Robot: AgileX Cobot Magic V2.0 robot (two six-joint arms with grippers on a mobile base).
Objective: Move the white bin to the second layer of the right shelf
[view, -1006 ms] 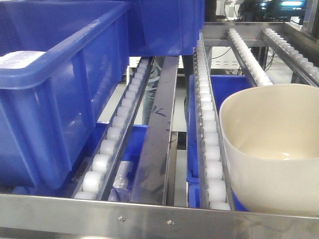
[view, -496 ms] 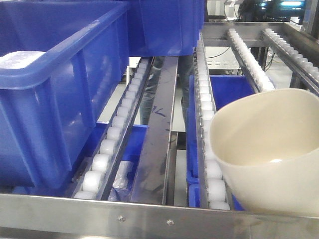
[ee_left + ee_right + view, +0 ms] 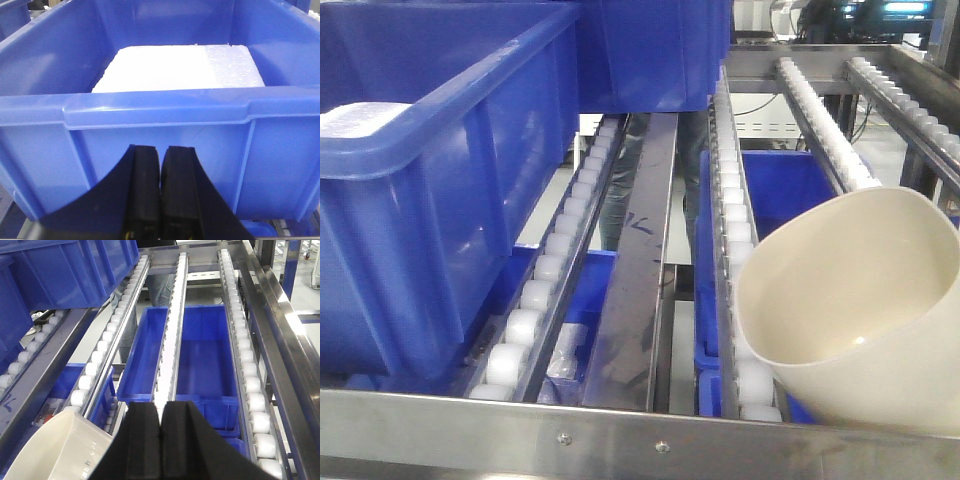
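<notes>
Left gripper [image 3: 160, 190]: black fingers pressed together, empty, level, facing the wall of a blue crate [image 3: 150, 115]; a white foam block [image 3: 180, 67] lies inside.

Right gripper [image 3: 160, 440]: black fingers closed flat together, pointing along the rack; whether it touches the bin, cannot tell.

White bin [image 3: 850, 300]: cream, glossy, smooth-walled, rounded mouth, tilted leftward, at the right front of the shelf [image 3: 620, 435] on white rollers [image 3: 735, 230] behind a screwed steel rail.
</notes>
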